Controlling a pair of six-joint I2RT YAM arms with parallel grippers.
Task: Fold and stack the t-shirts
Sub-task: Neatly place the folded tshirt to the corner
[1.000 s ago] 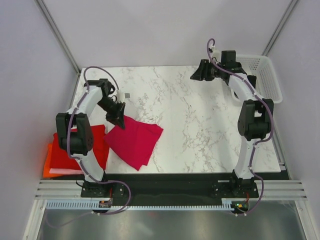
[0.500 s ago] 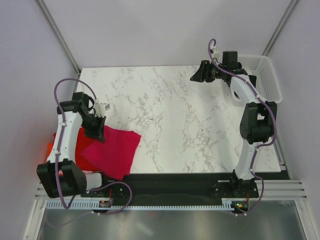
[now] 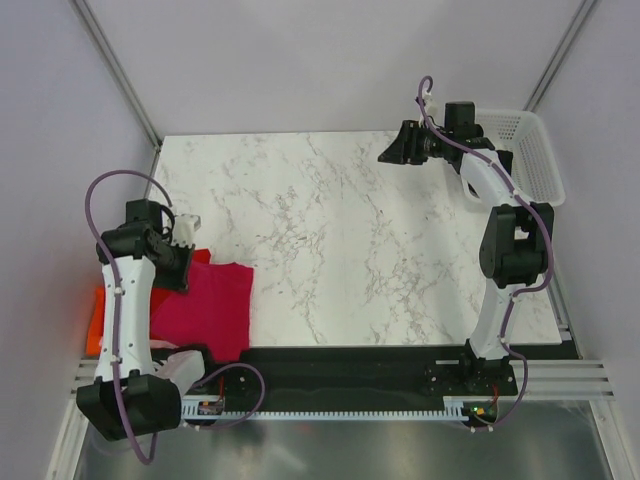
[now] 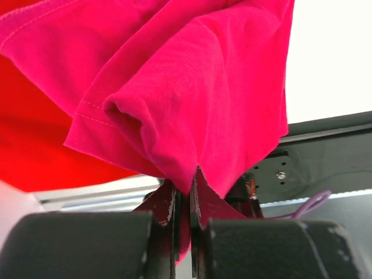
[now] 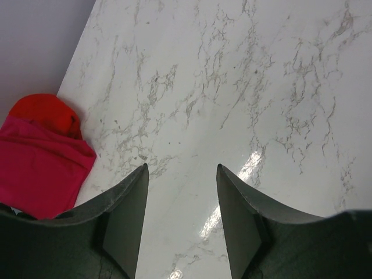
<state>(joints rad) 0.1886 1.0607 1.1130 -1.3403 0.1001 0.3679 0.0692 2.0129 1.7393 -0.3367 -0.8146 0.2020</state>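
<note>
top external view: the left gripper (image 3: 178,268), pinching the crimson t-shirt (image 3: 215,305), has pulled it onto the red and orange pile (image 3: 96,325), so stacking looks close, while the right gripper (image 3: 390,153) waits open and empty.

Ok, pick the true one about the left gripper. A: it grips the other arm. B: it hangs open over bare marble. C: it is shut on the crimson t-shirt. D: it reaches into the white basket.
C: in the left wrist view the left gripper is pinched shut on a fold of the crimson t-shirt.
</note>
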